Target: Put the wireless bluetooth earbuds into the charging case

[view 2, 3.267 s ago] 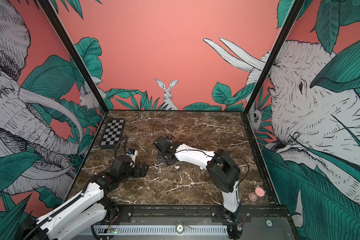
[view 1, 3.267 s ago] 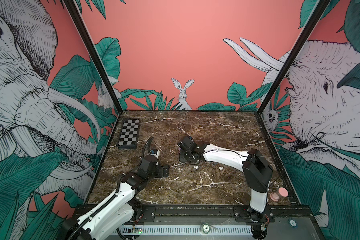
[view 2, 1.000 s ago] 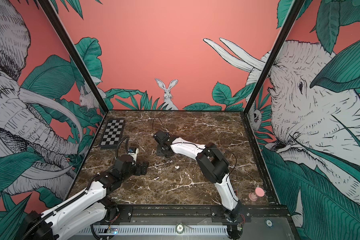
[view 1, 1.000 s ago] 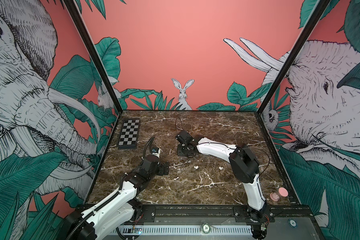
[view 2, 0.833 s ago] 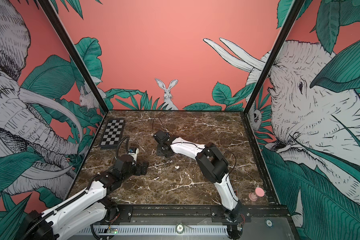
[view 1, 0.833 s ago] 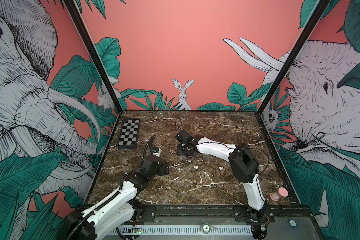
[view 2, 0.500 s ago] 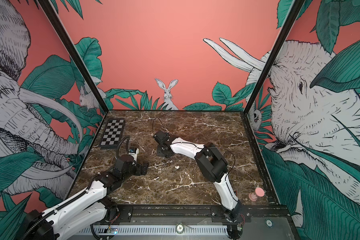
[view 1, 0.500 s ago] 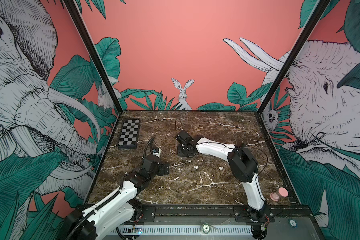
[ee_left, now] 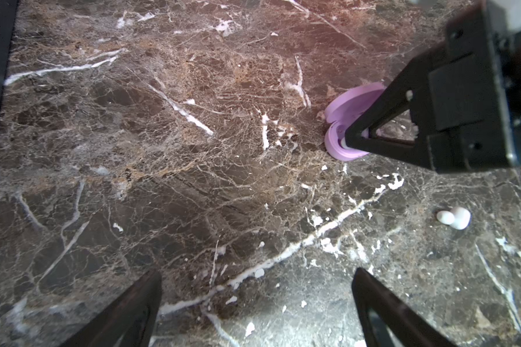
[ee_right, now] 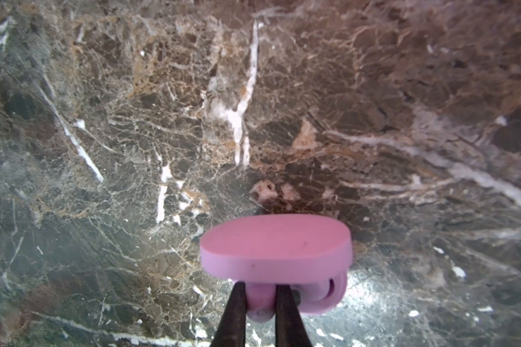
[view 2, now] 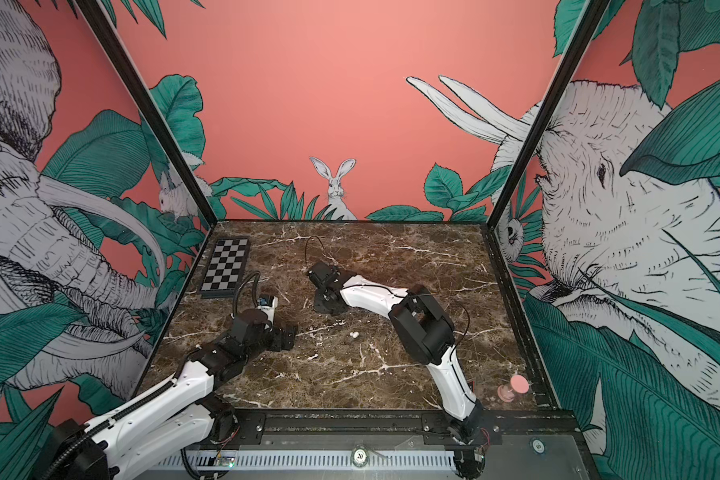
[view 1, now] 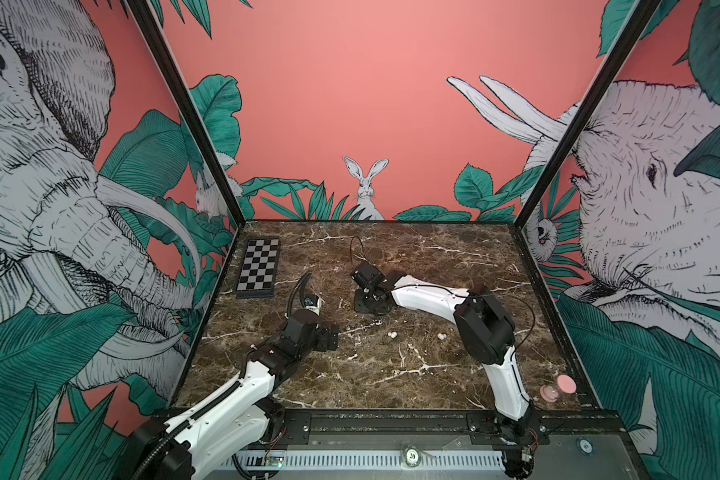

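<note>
- Earbud [ee_right: 259, 303], lilac: pinched in the nearly closed right pincer [ee_right: 260, 285], at the open lilac case [ee_right: 275, 246] on the bench [ee_right: 163, 120].
- Left pincer [ee_left: 257, 272]: spread wide, holding nothing.
- Seat it squarely in its socket before letting go.

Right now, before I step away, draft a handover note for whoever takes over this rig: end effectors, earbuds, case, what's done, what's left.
Left end effector: open, empty, hovering over the table.
Right end effector: shut on a lilac earbud, at the open lilac case.
A white earbud and a second white earbud lie loose on the table.
Done: lilac earbud picked up; none visibly seated.
Left: seat it, then the rest. Other lilac earbud and any white case are not in view.
</note>
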